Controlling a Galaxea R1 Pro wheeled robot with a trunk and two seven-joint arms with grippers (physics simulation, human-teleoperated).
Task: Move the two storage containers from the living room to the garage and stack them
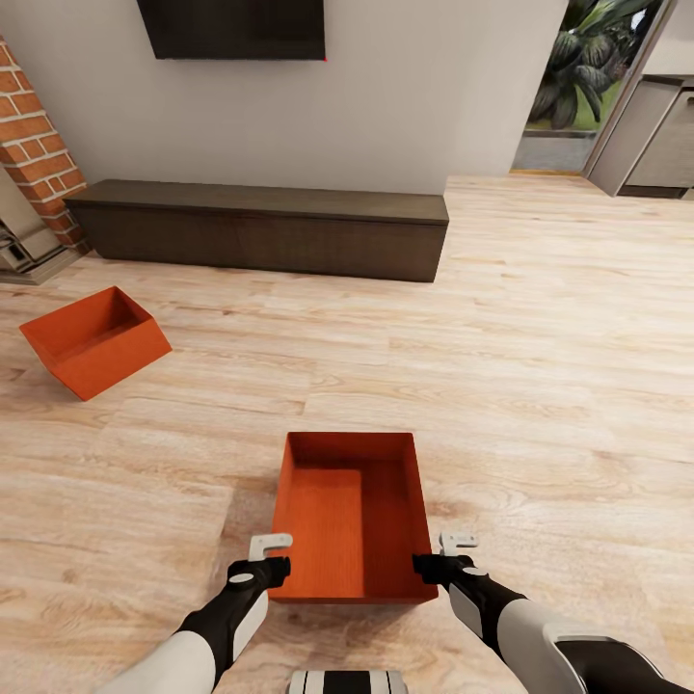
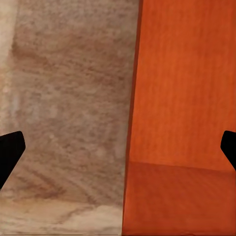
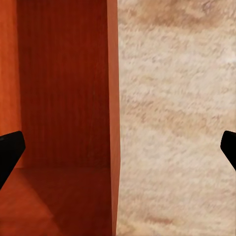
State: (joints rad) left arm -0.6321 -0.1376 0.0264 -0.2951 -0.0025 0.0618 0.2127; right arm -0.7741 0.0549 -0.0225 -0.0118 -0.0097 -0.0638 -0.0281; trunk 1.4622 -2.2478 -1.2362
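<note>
While the near storage container (image 1: 352, 516) sits on plank floor (image 1: 540, 386), left gripper (image 1: 270, 557) and right gripper (image 1: 445, 554) straddle its side walls, both spread wide; second container (image 1: 94, 339) lies beyond it.

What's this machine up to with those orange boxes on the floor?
The robot is lining up both arms on the near storage container. Its left gripper and right gripper are open, each straddling a side wall, not yet clamped. The second container lies tilted on the wood floor near the brick fireplace.
</note>
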